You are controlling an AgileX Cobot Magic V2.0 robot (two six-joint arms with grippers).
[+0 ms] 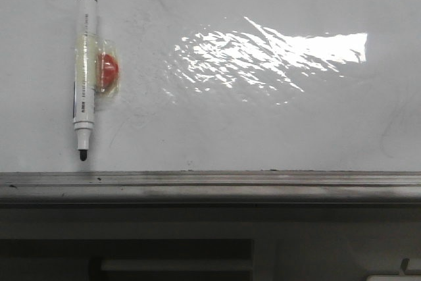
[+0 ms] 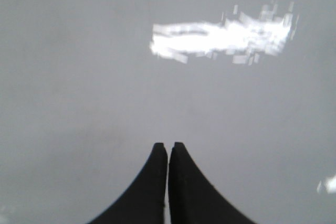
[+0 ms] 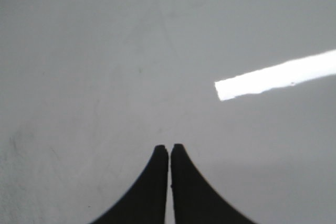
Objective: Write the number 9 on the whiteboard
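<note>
The whiteboard [image 1: 263, 129] fills the front view, glossy white and faintly smudged, with a grey metal rail [image 1: 210, 185] along its near edge. A white marker [image 1: 83, 70] with a black tip lies on it at the far left, tip towards the rail, taped to a red round piece [image 1: 108, 70]. No number 9 shows on the board. Neither gripper shows in the front view. My left gripper [image 2: 168, 145] is shut and empty over bare board [image 2: 79, 77]. My right gripper [image 3: 169, 147] is shut and empty over bare board [image 3: 79, 77].
A bright light glare [image 1: 263, 54] lies across the board's middle and right; it also shows in the left wrist view [image 2: 220, 38] and the right wrist view [image 3: 273, 80]. Below the rail is a dark frame [image 1: 131, 248].
</note>
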